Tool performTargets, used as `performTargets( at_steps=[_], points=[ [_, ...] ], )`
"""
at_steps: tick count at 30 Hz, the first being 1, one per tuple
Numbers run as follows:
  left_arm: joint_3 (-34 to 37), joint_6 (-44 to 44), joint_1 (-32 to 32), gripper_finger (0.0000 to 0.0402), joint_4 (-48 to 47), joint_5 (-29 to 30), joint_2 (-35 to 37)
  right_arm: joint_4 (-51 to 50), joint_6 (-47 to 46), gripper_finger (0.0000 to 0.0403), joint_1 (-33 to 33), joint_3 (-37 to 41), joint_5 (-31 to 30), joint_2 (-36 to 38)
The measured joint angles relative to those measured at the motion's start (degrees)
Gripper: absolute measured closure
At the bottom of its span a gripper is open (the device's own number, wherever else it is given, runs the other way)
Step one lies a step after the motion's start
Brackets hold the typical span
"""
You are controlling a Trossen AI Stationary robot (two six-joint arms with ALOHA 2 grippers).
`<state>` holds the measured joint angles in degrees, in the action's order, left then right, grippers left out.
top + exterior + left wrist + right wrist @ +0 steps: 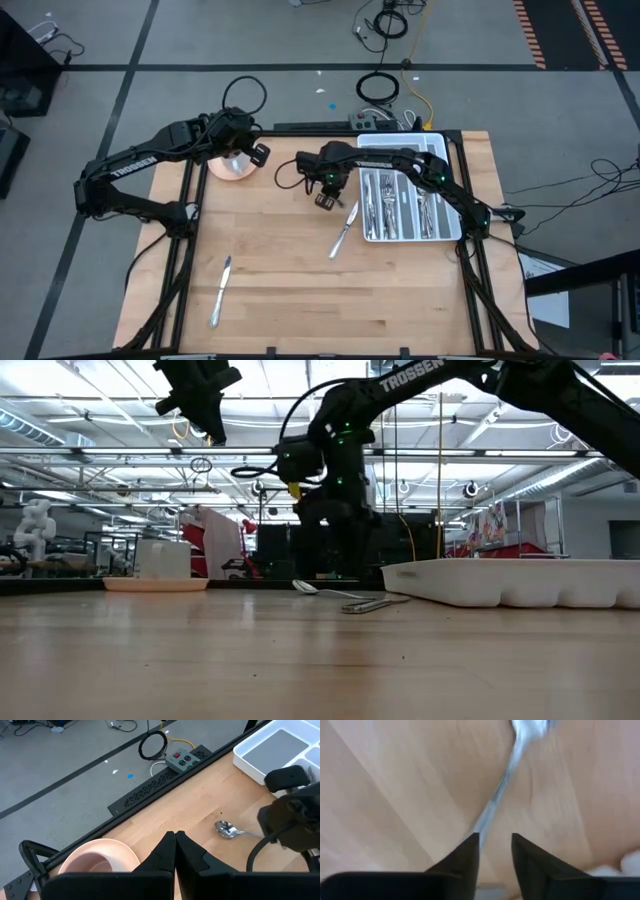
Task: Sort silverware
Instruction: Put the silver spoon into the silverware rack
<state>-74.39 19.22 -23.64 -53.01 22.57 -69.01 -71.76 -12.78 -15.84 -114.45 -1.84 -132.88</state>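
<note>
A knife (220,292) lies alone on the near left part of the wooden surface (300,290), well apart from everything else. Farther in, near the middle, another knife (344,229) lies at a slant just beside the white tray (455,225), with its blade toward the far side; in the low view it rests flat beside the tray's wall (520,585).

The right tool (326,198) hangs low over a spoon's handle, its fingers (465,855) apart, with the spoon's handle (492,805) running between them in the wrist view; whether they touch it cannot be told. The tray holds more silverware (400,205) in its long compartments.

At the far left, the left tool (258,153) hovers raised beside the pink saucer (236,166) with its cup (97,862), its fingers (167,852) pressed together on nothing. Its wrist view also shows the spoon's bowl (226,828) on the surface.
</note>
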Motion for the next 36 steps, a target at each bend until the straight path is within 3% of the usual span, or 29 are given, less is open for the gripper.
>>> performTargets(
  at_steps=[8,21,24,30,36],
  points=[
    [0.0,0.1,0.0,0.0397,0.0,0.0,0.0,9.6,-0.2,0.0237,-0.3,0.0,0.0,-1.5],
    [0.0,0.1,0.0,0.0397,0.0,0.0,0.0,10.6,-1.3,0.0242,-1.0,-0.1,-1.1,-4.7],
    [0.0,-0.1,0.0,0.0397,0.0,0.0,0.0,9.3,-3.1,0.0266,-1.3,-0.1,-0.4,-4.7],
    [0.0,-0.1,0.0,0.0397,0.2,0.0,0.0,6.2,-2.4,0.0387,-1.6,-0.4,2.1,-6.0],
    [0.0,-0.1,0.0,0.0397,0.1,0.0,0.0,6.1,-2.9,0.0399,-1.3,-0.3,1.9,-5.7]
  ],
)
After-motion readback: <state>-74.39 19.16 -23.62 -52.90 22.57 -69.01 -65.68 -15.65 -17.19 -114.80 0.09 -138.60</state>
